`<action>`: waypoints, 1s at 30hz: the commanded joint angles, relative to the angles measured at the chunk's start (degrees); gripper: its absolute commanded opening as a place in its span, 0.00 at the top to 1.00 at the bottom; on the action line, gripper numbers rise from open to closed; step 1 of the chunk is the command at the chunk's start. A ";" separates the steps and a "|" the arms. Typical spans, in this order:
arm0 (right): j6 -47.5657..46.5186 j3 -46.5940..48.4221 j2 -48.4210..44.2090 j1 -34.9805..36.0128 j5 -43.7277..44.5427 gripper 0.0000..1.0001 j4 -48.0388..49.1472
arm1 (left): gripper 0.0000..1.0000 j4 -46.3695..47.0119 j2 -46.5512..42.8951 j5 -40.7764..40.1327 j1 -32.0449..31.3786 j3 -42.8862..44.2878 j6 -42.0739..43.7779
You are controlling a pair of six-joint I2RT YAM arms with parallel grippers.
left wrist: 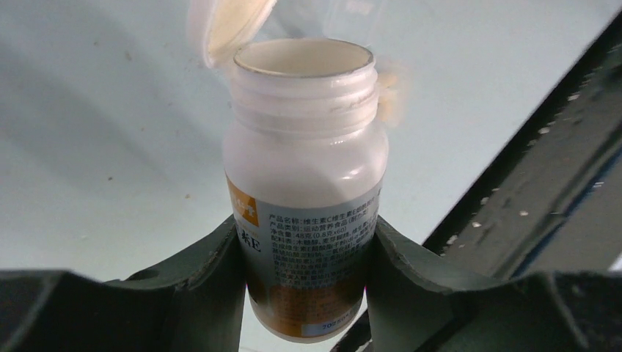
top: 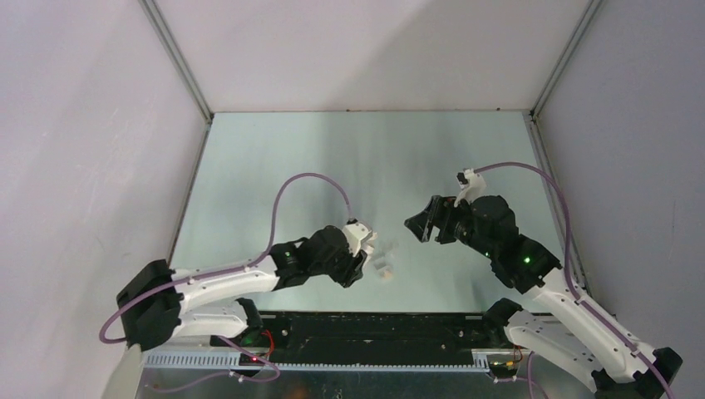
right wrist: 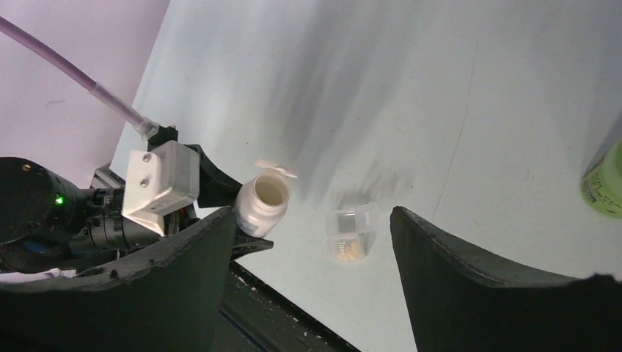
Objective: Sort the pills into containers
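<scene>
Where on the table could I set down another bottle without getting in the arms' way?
The far half of the table, up to the back wall, is bare. Crowded at the near middle: the left gripper holding the white bottle, the pill box beside it, the open right gripper.

Small translucent whitish plastic pill box (right wrist: 350, 231), lid raised, pale orange pills (right wrist: 347, 254) inside, on the pale table (right wrist: 440, 88). Just left of it: white plastic bottle (right wrist: 264, 199), cap flipped up, clamped by the left gripper (right wrist: 238, 213). Far right of it: green bottle (right wrist: 605, 180) at the frame edge. The right gripper (right wrist: 309, 214) stands spread wide, empty, its dark fingers either side of the box.
</scene>
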 commanded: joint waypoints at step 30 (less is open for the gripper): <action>1.20 -7.65 -8.06 -5.42 2.66 0.17 -0.50 | 1.00 -29.43 26.53 -16.36 -10.53 26.20 7.82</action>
